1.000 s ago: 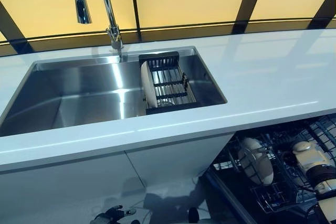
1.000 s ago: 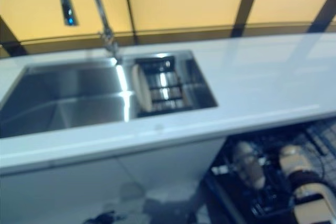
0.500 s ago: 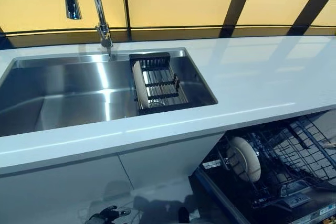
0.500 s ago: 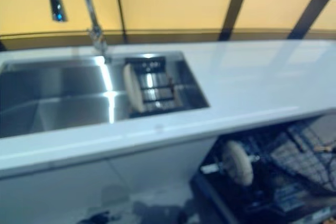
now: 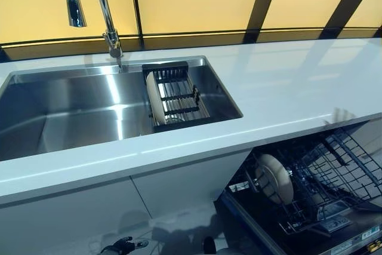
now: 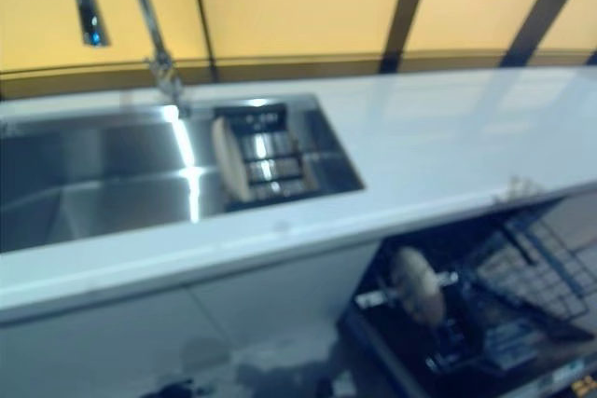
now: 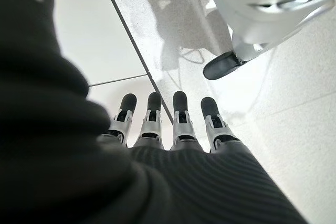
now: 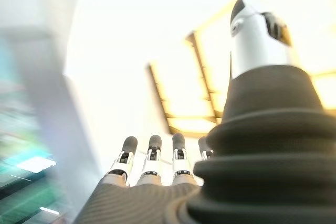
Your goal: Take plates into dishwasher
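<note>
stainless steel forms the sink set in a white countertop, with a tall chrome tap rising behind it. at the sink's right end sits a black dish rack, and one cream plate stands upright on edge at the rack's left side. below the countertop to the right, the dishwasher's lower rack is pulled out, a dark wire basket, and a second cream plate stands upright in its left part between the tines. white cabinet fronts fill the space under the sink. the left hand shows in its wrist view hanging over the pale floor, its fingers straight and side by side, holding nothing. the right hand shows in its own wrist view, its fingers extended in a row and its thumb standing apart, empty, against a bright blurred background.
</note>
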You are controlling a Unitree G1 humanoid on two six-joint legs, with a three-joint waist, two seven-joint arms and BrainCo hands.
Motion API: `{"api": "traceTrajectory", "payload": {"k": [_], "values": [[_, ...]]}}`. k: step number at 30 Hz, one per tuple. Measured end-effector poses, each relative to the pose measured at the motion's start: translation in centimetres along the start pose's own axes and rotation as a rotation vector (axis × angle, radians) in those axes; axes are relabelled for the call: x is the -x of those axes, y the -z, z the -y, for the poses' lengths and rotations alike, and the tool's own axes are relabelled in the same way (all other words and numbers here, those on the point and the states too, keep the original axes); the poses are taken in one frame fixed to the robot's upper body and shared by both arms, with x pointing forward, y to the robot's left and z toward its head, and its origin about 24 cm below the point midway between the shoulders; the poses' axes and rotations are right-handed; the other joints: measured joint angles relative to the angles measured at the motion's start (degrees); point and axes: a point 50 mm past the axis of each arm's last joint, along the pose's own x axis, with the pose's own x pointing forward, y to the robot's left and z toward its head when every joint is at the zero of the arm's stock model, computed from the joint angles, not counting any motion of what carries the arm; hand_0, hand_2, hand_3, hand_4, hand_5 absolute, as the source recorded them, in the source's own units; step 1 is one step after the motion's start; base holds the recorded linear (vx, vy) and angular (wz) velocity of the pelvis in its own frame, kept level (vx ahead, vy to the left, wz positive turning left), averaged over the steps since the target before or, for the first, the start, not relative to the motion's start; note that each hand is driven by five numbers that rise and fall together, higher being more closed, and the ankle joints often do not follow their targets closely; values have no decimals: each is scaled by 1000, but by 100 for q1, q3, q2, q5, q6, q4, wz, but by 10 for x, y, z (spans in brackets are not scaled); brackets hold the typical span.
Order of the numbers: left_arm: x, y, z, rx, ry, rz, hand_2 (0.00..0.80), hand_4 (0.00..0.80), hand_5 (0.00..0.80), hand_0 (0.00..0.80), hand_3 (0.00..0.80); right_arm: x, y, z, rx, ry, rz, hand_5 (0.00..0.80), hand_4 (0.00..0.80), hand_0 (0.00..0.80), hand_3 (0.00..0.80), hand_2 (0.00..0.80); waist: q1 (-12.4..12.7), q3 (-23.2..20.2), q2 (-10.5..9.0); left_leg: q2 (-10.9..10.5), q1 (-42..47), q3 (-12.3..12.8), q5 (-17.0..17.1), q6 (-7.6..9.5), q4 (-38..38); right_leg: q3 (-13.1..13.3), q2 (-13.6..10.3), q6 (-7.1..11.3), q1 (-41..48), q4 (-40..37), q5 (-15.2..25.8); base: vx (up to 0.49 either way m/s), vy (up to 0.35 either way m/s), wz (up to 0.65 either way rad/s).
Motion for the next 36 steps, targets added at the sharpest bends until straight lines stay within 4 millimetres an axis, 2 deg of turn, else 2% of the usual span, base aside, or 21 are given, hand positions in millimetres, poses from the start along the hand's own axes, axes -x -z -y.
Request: {"api": "traceTrajectory", "payload": {"k": [4, 6, 7, 11, 13, 16, 19, 21, 25, 31, 36], "values": [[0, 2, 2, 7, -3, -8, 0, 0, 0, 0, 0, 3, -47, -2, 101, 66, 199, 0, 0, 0, 0, 0, 204, -78, -81, -15, -43, -123, 6, -1, 0, -125, -14, -19, 31, 1, -15, 67, 3, 15], [0, 2, 3, 8, -3, -4, 0, 0, 0, 0, 0, 5, -62, -2, 129, 85, 271, 0, 0, 0, 0, 0, 270, -91, -97, -16, -68, -170, 19, -17, 1, -172, -21, -22, 37, 1, -16, 7, -29, 16], [0, 1, 3, 11, -6, -5, 0, 0, 0, 0, 0, 7, -76, -4, 149, 108, 333, 0, 0, 0, 0, 0, 341, -121, -118, -23, -139, -273, 40, -16, 3, -264, -33, -30, 26, 1, -20, -91, -55, 27], [-1, -5, 1, 31, -14, 3, 0, 0, 0, 0, 0, 14, -109, -14, 157, 157, 474, 0, 0, 0, 0, 0, 498, -165, -187, -47, -505, -530, 162, -20, 5, -490, -45, -18, -196, 3, -32, -129, -37, 33], [-1, -9, 2, 21, -14, 13, 0, 0, 0, 0, 0, 20, -125, -20, 178, 170, 546, 0, 0, 0, 0, 0, 529, -160, -194, -46, -689, -658, 230, -27, 5, -584, -39, -35, -311, 6, -12, -76, -3, 30], [-1, -10, 1, 27, -14, 20, 0, 0, 0, 0, 0, 30, -147, -32, 236, 167, 643, 0, 0, 0, 0, 0, 702, -122, -176, -48, -851, -795, 272, -31, 8, -730, -39, -36, -390, 1, -16, -117, 6, 22], [-1, -18, 1, 57, -13, 46, 0, 0, 0, 0, 0, 40, -169, -36, 320, 186, 745, 0, 0, 0, 0, 0, 678, 118, -144, -73, -1010, -950, 350, -24, 7, -879, -65, -28, -444, 2, -7, -61, 14, 26], [-1, -20, 1, 58, -17, 54, 0, 0, 0, 0, 0, 44, -178, -40, 374, 188, 788, 0, 0, 0, 0, 0, 740, 247, -136, -88, -1085, -1043, 373, -19, 7, -941, -75, -27, -476, 2, -6, -35, 9, 18], [-1, -22, 0, 84, -21, 64, 0, 0, 0, 0, 0, 47, -182, -46, 464, 195, 830, 0, 0, 0, 0, 0, 963, 483, -126, -153, -1185, -1144, 407, 1, 10, -1051, -110, -30, -511, 23, 4, -55, -5, 15], [0, -32, -9, 86, -39, 97, 0, 0, 0, 0, 0, 50, -187, -49, 529, 208, 868, 0, 0, 0, 0, 0, 1122, 754, -107, -214, -1352, -1307, 431, 20, 13, -1218, -163, -16, -571, 25, -6, -46, 0, 15], [0, -36, -12, 83, -43, 123, 0, 0, 0, 0, 0, 53, -193, -53, 556, 218, 902, 0, 0, 0, 0, 0, 1140, 871, -72, -262, -1417, -1384, 443, 36, 12, -1309, -210, 14, -579, 24, -28, -31, 21, 10]]}}
